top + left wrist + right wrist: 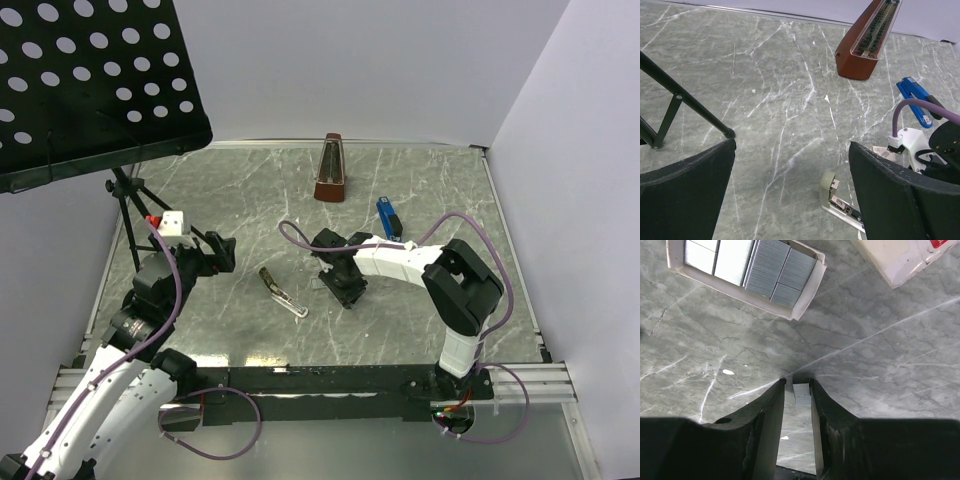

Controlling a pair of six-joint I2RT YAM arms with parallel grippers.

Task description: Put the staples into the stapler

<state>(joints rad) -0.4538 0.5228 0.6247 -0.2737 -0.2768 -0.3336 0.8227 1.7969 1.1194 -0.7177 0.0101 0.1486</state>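
Right end effector [797, 386] stands part open around a short staple strip [801, 394] just beside the open staples box [745, 275], low over the surface [880, 340]. We judge pickup and loading left: the opened stapler [283, 292] lies apart to its left. Left end effector [222, 252] gapes wide, empty. Blue stapler [388, 217], metronome [331, 170] and music stand [90, 90] sit around; nothing seems to block the path.

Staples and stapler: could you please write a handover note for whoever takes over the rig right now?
Left pincer: open, empty, off to the left side.
Right pincer: part open around a short staple strip, near the open staples box.
Stapler: lying open mid-table, apart from both pincers.
Done: box open, strip between fingers.
To do: grip strip, carry it to stapler, load it, close it.
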